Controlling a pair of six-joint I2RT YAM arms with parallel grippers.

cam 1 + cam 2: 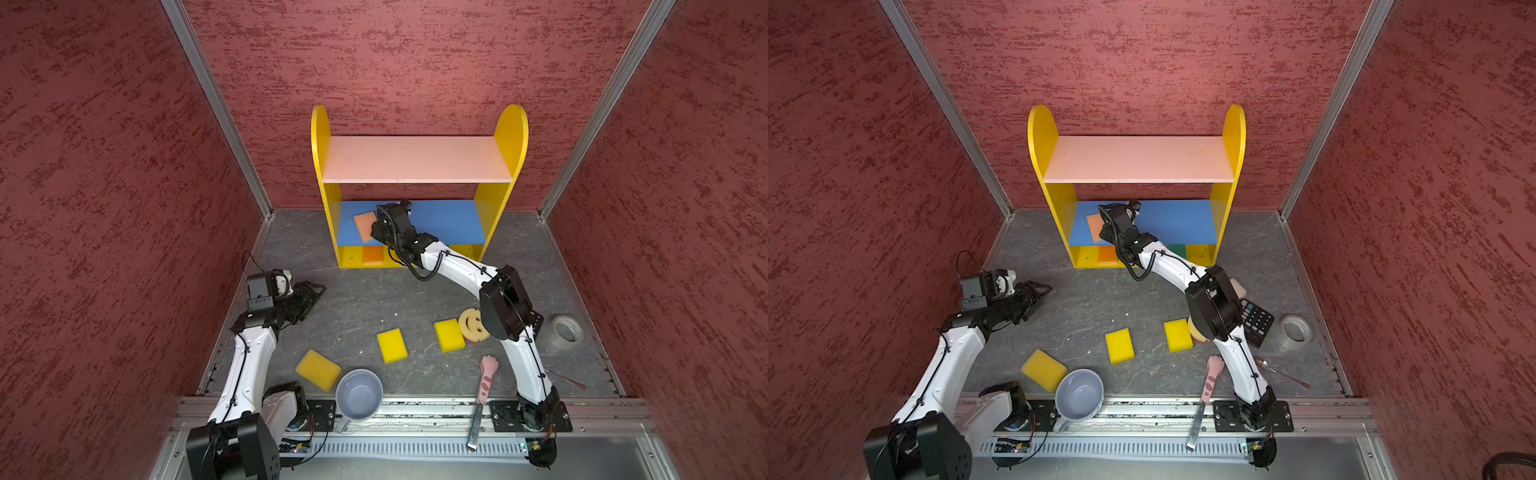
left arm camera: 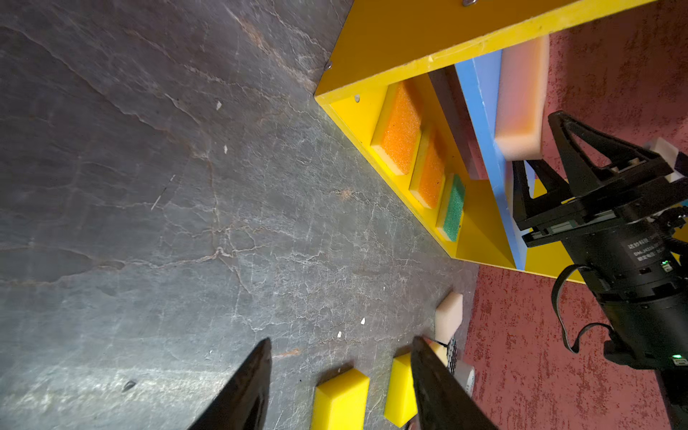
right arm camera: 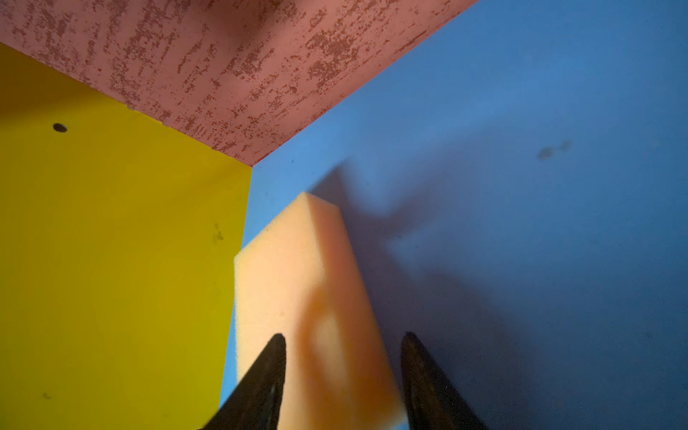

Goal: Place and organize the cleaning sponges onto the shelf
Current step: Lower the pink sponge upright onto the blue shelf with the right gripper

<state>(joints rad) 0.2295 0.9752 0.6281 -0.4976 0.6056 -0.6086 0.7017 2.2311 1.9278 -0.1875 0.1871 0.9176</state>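
Right pincer [image 3: 343,335] sits inside the shelf's [image 1: 511,137] middle tier with its black tapered jaws apart. The peach sponge [image 3: 290,268], a soft, fine-pored rectangular foam block, lies on the smooth blue board [image 3: 521,111] between them. My wrist picture is blurred there, so I cannot tell whether either jaw touches it. Just beyond the sponge stands the glossy yellow side panel [image 3: 111,242].

Below this pincer, on the yellow bottom board, an orange-topped sponge [image 2: 400,130], a second orange-topped sponge [image 2: 432,175] and a green-topped sponge [image 2: 454,208] lie in a row with their coarse scouring faces up.

Left pincer [image 2: 342,339] has its jaws spread and grips nothing, low over the grey, veined bench [image 2: 149,223]. A plain yellow foam block [image 2: 340,398] lies well ahead of its tips.
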